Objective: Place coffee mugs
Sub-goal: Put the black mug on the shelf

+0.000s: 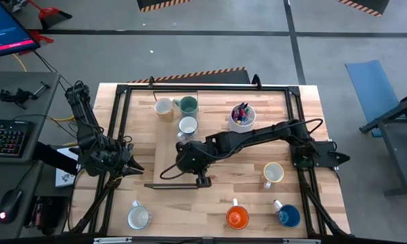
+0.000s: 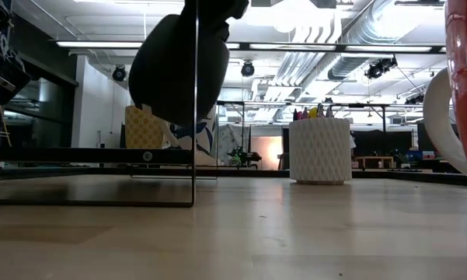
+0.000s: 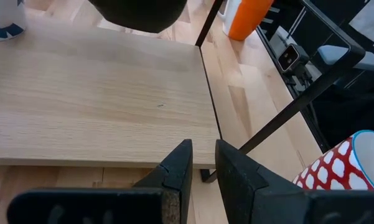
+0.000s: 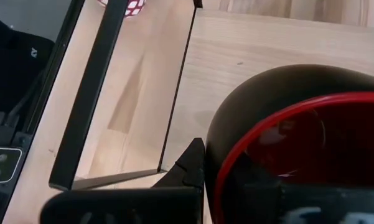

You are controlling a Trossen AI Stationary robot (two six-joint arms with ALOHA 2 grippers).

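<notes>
A dark mug with a red rim [image 4: 299, 124] hangs over the raised wooden board [image 1: 173, 146], and my right gripper [image 1: 187, 163] is shut on it. In the low view the mug [image 2: 179, 70] is above the board's black frame. At the board's far end stand a cream mug [image 1: 164, 107], a green mug [image 1: 187, 104] and a white mug [image 1: 187, 126]. My left gripper [image 3: 203, 168] waits at the board's left side. Its fingers stand slightly open with nothing between them. My right gripper holds the dark mug at its rim [image 4: 216, 158]. One finger [image 4: 190, 165] lies on the outside of the wall, and the mug hides the other. The fingers slant down from the table's right. The mug hangs clear of the board, its mouth tipped toward the wrist.
A white cup of coloured pens [image 1: 242, 116] stands right of the board. On the table's near part stand a cream mug [image 1: 273, 173], an orange mug [image 1: 237, 217], a blue mug [image 1: 288, 215] and a pale mug [image 1: 139, 217]. A red-and-white patterned mug [image 3: 348, 168] is close to my left gripper.
</notes>
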